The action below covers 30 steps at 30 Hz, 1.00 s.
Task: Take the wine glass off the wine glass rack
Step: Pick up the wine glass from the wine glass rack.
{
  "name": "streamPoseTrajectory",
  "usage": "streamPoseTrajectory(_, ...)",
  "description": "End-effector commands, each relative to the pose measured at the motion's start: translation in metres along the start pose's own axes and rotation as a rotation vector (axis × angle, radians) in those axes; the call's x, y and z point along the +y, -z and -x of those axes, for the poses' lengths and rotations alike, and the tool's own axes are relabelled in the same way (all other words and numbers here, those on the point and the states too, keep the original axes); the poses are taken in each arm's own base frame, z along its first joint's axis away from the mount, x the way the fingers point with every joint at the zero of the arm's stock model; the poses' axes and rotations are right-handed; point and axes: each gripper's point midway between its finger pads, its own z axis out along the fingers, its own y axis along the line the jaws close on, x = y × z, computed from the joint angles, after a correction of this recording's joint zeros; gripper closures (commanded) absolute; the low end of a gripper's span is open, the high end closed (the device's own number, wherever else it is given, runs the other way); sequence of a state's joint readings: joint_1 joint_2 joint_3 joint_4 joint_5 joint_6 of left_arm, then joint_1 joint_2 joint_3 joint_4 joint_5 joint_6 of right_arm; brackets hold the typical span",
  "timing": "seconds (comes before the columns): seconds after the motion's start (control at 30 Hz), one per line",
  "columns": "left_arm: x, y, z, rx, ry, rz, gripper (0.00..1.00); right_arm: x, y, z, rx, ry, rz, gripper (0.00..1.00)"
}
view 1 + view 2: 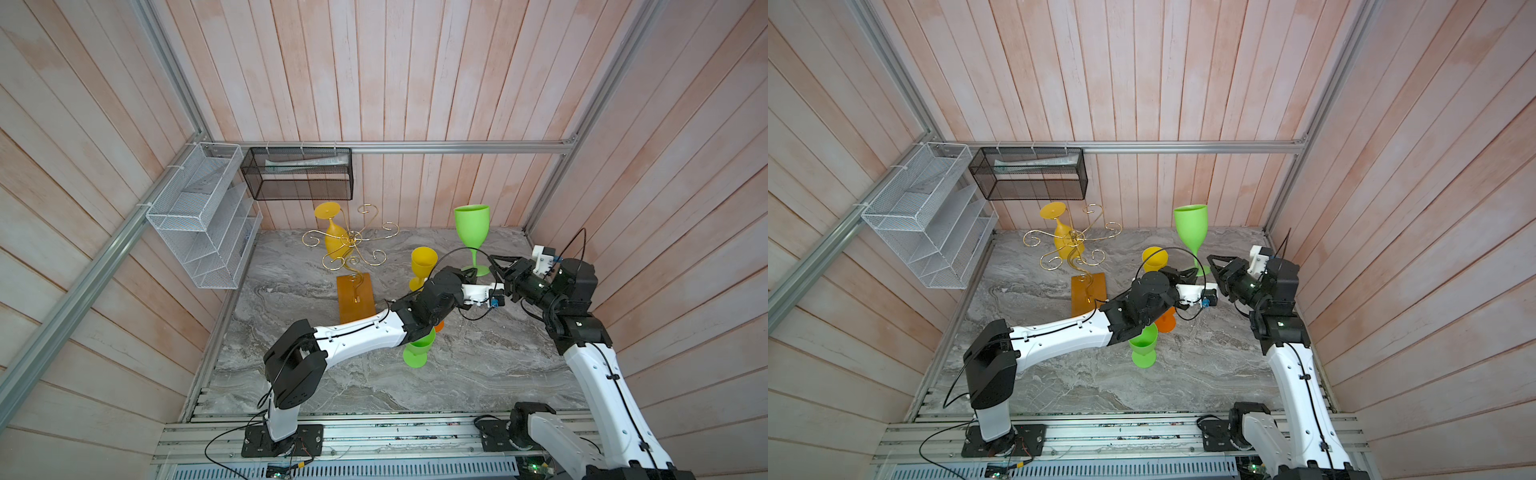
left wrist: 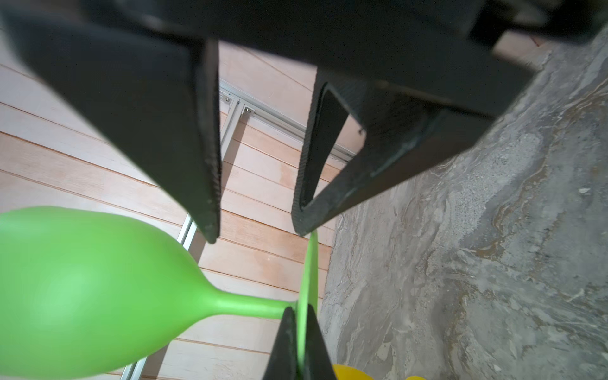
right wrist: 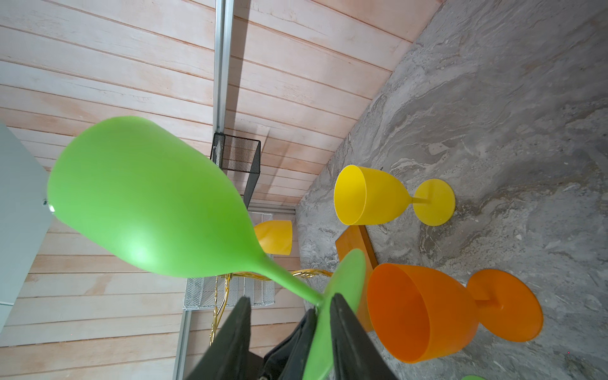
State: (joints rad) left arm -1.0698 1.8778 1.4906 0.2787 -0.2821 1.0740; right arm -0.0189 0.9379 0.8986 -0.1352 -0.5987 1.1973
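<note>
Left tool (image 2: 300, 316) clamps the foot of the green wine glass (image 1: 471, 226), already well clear of the wine glass rack (image 1: 352, 239), while the right tool (image 3: 290, 299) gapes around that foot; the right tool has yet to take the glass over.

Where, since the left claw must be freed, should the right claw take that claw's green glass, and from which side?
The free edge of the green glass's foot, from the side opposite the left claw. That claw is shut on the foot's rim, the bowl looks too wide, and the foot's free edge is slim and bare.
</note>
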Motion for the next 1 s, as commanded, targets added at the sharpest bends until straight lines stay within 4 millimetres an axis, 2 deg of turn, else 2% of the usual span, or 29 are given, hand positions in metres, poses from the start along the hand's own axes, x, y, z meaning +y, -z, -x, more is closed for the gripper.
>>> streamPoseTrajectory(0.0, 0.020, -0.002, 0.010, -0.017, 0.007, 0.079, 1.00, -0.002, 0.001, 0.004, -0.027, 0.000, -0.016, 0.59)
streamPoseTrajectory(0.27, 0.028, -0.001, 0.010, -0.017, 0.004, 0.122, 1.00, -0.004, 0.001, 0.005, -0.034, -0.002, -0.019, 0.59)
streamPoseTrajectory(0.47, 0.020, -0.003, 0.014, -0.049, 0.015, 0.103, 1.00, 0.001, 0.000, 0.004, -0.022, 0.005, -0.006, 0.59)
streamPoseTrajectory(0.77, 0.016, -0.005, 0.025, -0.088, 0.018, 0.094, 1.00, -0.003, -0.004, 0.003, -0.017, -0.011, -0.004, 0.60)
streamPoseTrajectory(0.83, 0.015, -0.005, 0.028, -0.095, 0.020, 0.093, 1.00, -0.003, -0.004, 0.004, -0.016, -0.013, -0.002, 0.61)
streamPoseTrajectory(0.97, 0.016, -0.006, 0.030, -0.102, 0.026, 0.097, 1.00, -0.004, -0.007, 0.003, -0.008, -0.019, 0.007, 0.74)
